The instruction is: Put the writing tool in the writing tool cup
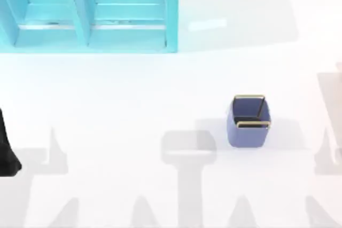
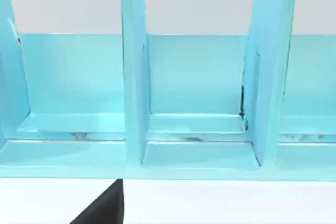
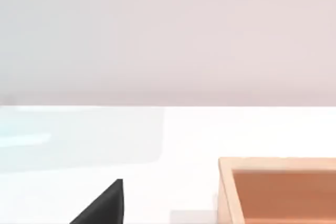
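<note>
The writing tool cup (image 1: 247, 130), periwinkle blue with a thin gold rim, stands upright on the white table right of centre. Inside it a slim dark streak (image 1: 261, 108) leans along the right wall; it may be the writing tool, but I cannot tell for sure. My left arm (image 1: 6, 150) is a black shape at the table's left edge, far from the cup. A black wedge of my left gripper (image 2: 104, 207) shows in the left wrist view, facing the shelf. A like wedge of my right gripper (image 3: 104, 207) shows in the right wrist view, above bare table.
A large turquoise shelf unit (image 1: 85, 14) with upright dividers (image 2: 134, 72) stands at the back left. A light brown open box (image 3: 278, 187) sits close to my right gripper. Grey shadows of the arms lie along the table's front.
</note>
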